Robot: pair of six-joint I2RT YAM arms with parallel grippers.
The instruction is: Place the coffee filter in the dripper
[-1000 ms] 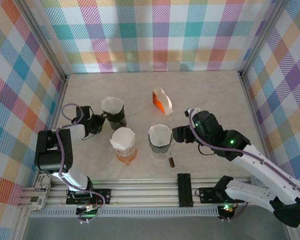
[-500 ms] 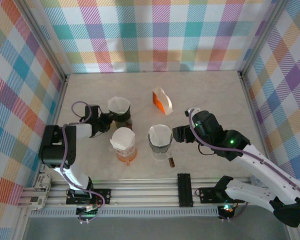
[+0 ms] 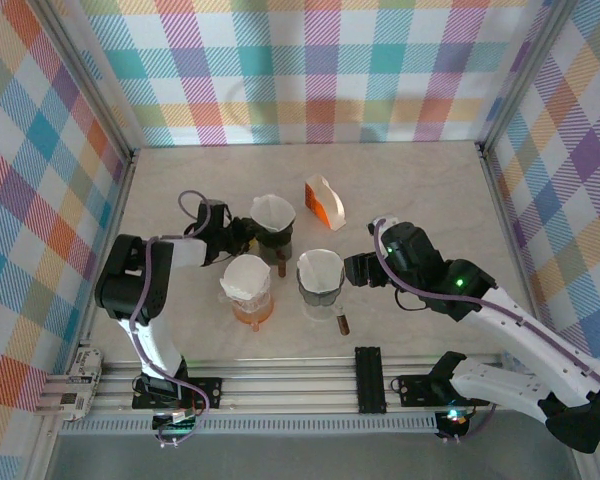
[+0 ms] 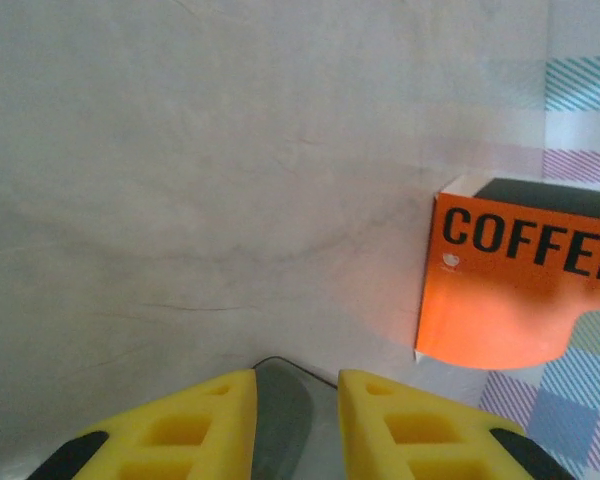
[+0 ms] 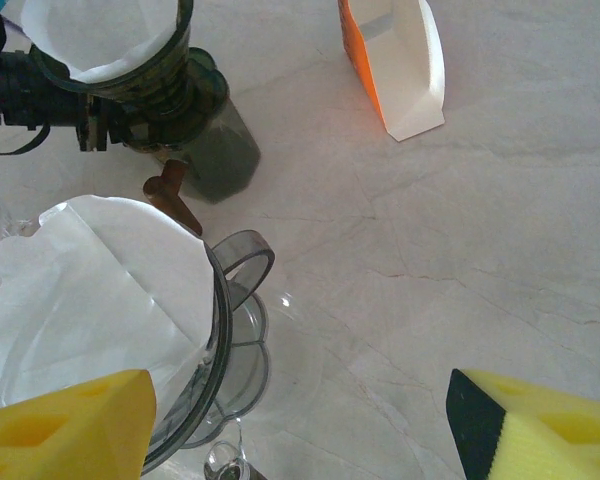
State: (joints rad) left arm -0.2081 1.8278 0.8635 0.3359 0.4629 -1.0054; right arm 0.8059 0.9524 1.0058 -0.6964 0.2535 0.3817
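The left hand point(image 3: 240, 236), grasping the dark dripper point(image 3: 274, 240), had slid right, arm outstretched. Close up, the orange box point(image 4: 500, 300) read "COFFEE". The right hand point(image 3: 352, 268) hung released.

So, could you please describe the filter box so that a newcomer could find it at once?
Look at the marble table, towards the back, beyond the three drippers. The filter box stands there alone. It is the only flat-sided carton, orange and white, printed COFFEE.

The table point(image 3: 420, 190) is a pale, marble-patterned surface with faint grey veins. Walls point(image 3: 310, 70) of pastel plaid cloth close it in on three sides, framed by silver aluminium posts point(image 3: 88, 85). A metal rail point(image 3: 280, 390) runs along the near edge. The light is soft and even.
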